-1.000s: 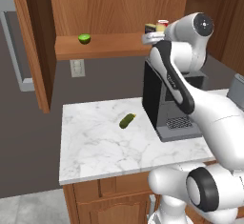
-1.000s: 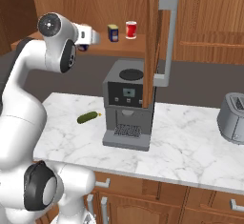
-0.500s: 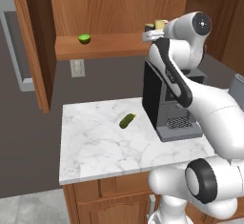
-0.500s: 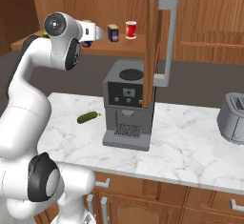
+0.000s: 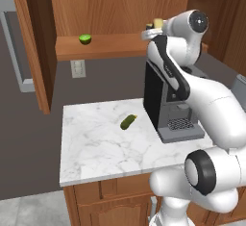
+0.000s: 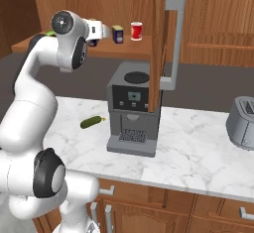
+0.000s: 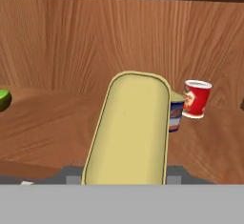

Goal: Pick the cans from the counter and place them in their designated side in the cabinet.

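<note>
Risk entry: gripper clamped on a yellow block above the cabinet shelf; blue can just beside red-and-white can; careless lowering could topple them.

From my remote station: the marble tabletop carries a green pickle, coffee machine and toaster; the cabinet shelf bears a blue can, red can and lime.
</note>
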Controlling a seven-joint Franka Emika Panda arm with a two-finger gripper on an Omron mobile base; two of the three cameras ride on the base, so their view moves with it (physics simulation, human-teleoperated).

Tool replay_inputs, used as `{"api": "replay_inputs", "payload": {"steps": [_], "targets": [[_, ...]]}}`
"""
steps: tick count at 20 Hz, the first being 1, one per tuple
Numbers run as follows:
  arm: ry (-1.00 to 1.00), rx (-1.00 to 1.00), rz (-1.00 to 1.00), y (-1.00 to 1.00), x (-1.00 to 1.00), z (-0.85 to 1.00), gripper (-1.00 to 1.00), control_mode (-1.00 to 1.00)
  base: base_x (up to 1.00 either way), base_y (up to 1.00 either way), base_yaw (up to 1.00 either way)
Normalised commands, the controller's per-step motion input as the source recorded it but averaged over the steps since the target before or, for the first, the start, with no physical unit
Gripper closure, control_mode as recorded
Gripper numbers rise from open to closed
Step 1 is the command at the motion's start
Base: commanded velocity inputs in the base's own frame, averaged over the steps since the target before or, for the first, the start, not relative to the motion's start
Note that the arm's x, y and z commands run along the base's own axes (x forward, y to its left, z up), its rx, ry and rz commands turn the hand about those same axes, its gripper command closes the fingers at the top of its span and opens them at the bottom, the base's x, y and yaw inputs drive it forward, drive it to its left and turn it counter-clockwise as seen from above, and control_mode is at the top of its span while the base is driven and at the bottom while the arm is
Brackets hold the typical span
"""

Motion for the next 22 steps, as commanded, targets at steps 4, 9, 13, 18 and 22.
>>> {"api": "replay_inputs", "payload": {"steps": [4, 9, 13, 18, 22], "targets": [[0.0, -0.02, 0.01, -0.04, 0.23, 0.01, 1.0, -1.0, 0.0, 0.0, 0.0], [0.0, -0.02, 0.02, -0.07, 0.25, 0.0, 1.0, -1.0, 0.0, 0.0, 0.0], [0.0, -0.03, 0.01, -0.04, 0.25, 0.0, 1.0, -1.0, 0.0, 0.0, 0.0], [0.0, -0.03, 0.01, -0.02, 0.24, 0.0, 1.0, -1.0, 0.0, 0.0, 0.0], [0.02, -0.03, 0.0, 0.0, 0.23, 0.0, 1.0, -1.0, 0.0, 0.0, 0.0]]}}
